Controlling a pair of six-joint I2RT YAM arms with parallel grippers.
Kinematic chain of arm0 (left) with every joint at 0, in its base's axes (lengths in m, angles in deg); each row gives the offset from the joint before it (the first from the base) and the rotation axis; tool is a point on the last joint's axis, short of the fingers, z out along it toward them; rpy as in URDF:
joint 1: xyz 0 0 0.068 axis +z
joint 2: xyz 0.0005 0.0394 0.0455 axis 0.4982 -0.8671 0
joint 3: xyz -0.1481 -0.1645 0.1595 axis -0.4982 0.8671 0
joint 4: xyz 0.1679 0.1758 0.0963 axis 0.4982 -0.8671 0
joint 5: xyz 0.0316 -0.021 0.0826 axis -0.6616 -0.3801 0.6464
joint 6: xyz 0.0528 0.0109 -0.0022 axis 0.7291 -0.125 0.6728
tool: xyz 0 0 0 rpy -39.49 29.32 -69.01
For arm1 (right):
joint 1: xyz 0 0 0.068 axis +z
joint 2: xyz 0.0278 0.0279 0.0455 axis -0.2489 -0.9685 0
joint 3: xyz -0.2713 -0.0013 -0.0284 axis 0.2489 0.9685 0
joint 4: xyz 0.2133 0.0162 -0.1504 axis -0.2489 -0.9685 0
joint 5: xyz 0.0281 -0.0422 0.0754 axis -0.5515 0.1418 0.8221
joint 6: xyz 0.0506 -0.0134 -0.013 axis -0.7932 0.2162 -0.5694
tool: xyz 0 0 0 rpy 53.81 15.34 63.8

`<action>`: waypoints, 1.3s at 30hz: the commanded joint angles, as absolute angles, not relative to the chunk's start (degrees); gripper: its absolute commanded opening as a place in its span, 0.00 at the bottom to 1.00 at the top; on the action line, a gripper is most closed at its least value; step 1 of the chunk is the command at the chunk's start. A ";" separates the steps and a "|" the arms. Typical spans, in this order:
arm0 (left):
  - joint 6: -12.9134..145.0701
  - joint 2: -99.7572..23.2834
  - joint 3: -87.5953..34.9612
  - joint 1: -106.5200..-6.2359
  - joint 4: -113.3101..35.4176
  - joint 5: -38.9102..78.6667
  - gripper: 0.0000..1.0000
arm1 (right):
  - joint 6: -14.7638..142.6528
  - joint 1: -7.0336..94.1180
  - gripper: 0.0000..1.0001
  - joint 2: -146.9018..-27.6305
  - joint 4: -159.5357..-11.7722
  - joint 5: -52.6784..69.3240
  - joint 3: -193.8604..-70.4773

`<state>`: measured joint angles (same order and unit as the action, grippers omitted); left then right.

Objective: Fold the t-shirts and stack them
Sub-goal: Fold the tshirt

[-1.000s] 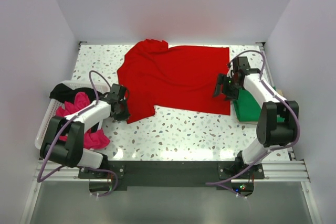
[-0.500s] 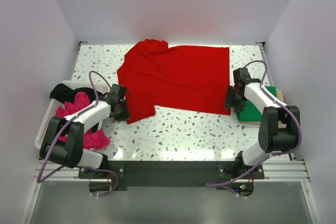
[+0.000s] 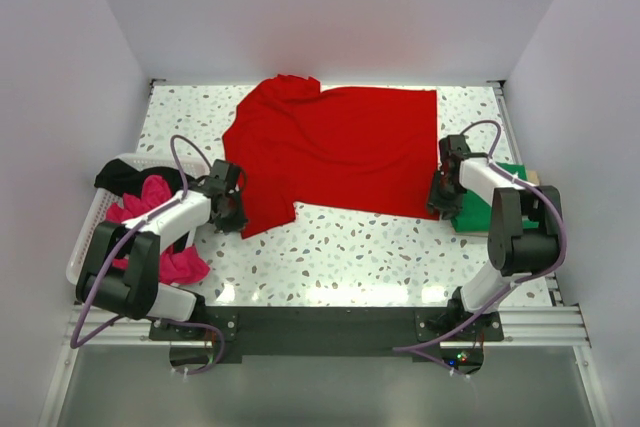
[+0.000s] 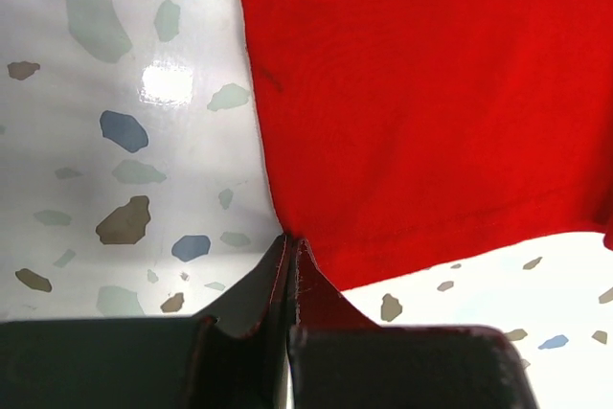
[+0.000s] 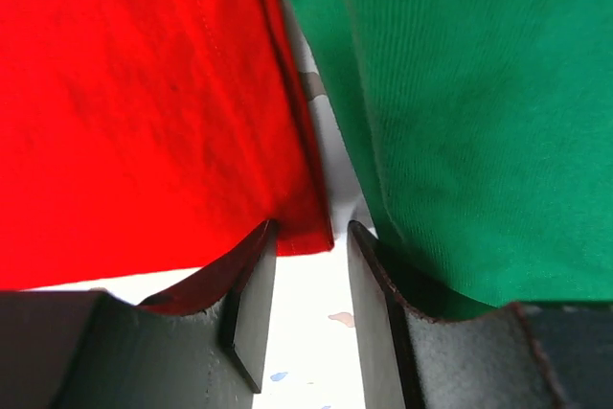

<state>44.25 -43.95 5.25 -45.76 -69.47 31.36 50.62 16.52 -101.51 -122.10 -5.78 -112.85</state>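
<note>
The red t-shirt (image 3: 340, 147) lies spread across the middle and back of the table. My left gripper (image 3: 229, 210) is at its near left corner, jaws shut on the hem in the left wrist view (image 4: 290, 239), where red cloth (image 4: 431, 93) fills the upper right. My right gripper (image 3: 440, 201) is low at the shirt's near right corner, jaws open, with the red corner (image 5: 124, 93) between the fingertips (image 5: 311, 232). The folded green t-shirt (image 3: 478, 213) lies just right of it, and also shows in the right wrist view (image 5: 479, 93). The black t-shirt (image 3: 120, 177) and magenta t-shirt (image 3: 180, 265) sit in the basket.
The white slotted basket (image 3: 85, 237) stands at the left edge beside the left arm. White walls close in the table on three sides. Bare speckled tabletop (image 3: 360, 247) lies between the red shirt and the arm bases.
My right gripper has moved from above the red shirt's right edge and dropped to the red shirt's near right corner. The left gripper and the red shirt have not moved.
</note>
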 commanded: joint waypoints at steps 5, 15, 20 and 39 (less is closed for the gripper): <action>45.58 -43.69 1.56 -45.96 -72.60 32.71 0.00 | 50.19 16.35 0.31 -102.42 -120.48 -5.65 -111.47; 45.49 -39.83 -0.90 -45.96 -77.69 33.68 0.00 | 51.77 16.35 0.06 -102.78 -125.12 -1.61 -113.14; 43.82 -36.05 -0.03 -45.96 -81.30 33.24 0.00 | 52.65 16.35 0.00 -100.94 -129.26 0.07 -112.70; 33.89 -22.42 1.30 -49.56 -92.91 30.34 0.00 | 52.48 16.61 0.00 -94.08 -138.14 4.46 -107.60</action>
<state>36.01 -21.94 1.73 -48.45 -90.83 30.95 51.99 16.35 -96.29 -135.49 3.34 -108.50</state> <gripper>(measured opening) 0.013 0.039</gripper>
